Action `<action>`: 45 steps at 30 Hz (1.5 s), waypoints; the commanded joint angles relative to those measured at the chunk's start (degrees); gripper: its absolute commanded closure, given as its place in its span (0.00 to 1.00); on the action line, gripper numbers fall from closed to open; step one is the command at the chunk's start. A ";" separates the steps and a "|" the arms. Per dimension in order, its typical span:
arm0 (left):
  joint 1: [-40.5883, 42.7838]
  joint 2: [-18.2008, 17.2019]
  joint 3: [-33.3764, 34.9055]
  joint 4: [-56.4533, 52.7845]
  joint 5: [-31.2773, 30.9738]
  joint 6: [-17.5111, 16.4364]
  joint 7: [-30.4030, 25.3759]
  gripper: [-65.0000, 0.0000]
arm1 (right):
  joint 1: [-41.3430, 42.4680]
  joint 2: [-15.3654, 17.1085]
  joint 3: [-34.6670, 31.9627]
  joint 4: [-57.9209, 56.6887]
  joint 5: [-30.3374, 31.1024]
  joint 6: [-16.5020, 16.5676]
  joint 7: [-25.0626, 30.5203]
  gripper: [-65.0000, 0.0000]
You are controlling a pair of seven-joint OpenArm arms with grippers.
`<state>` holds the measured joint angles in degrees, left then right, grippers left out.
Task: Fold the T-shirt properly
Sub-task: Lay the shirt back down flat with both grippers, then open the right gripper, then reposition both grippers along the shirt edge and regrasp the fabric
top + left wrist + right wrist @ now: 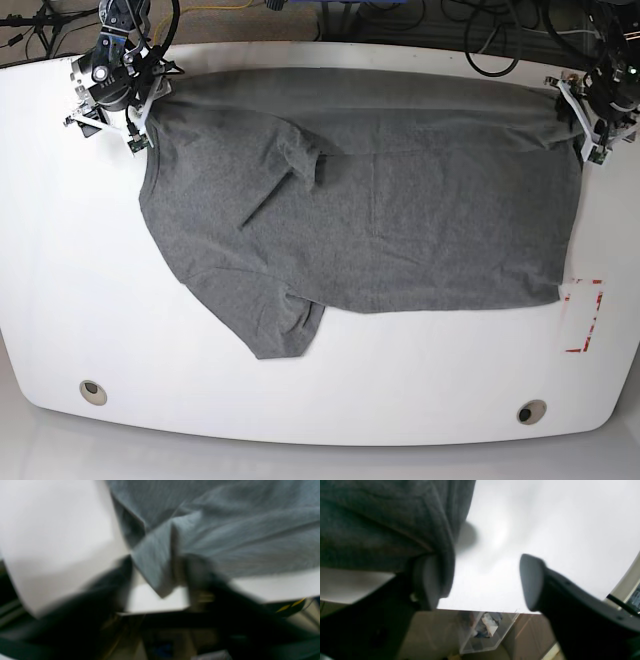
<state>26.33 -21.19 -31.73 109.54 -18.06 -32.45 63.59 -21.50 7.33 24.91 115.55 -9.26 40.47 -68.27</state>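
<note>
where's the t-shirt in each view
Left wrist: T-shirt fills the upper right, a corner hanging down at centre.
Right wrist: T-shirt fills the upper left.
Base: T-shirt spread across the middle.
Shared landmark: the white table.

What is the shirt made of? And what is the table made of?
The shirt looks like soft knit cloth, a speckled grey: it wrinkles and drapes, and the left wrist view shows a fine weave. The table looks hard, smooth and white with a slight sheen, perhaps plastic or coated board; I cannot tell which.
</note>
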 commanded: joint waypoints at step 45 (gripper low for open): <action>-25.49 10.95 -6.21 3.12 0.00 -7.55 15.13 0.32 | 21.36 -8.78 0.37 0.37 -1.07 -0.47 -1.75 0.30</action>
<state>2.09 -10.33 -37.45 111.61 -18.44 -39.94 79.00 -0.89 -1.93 25.08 114.96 -10.17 40.12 -69.47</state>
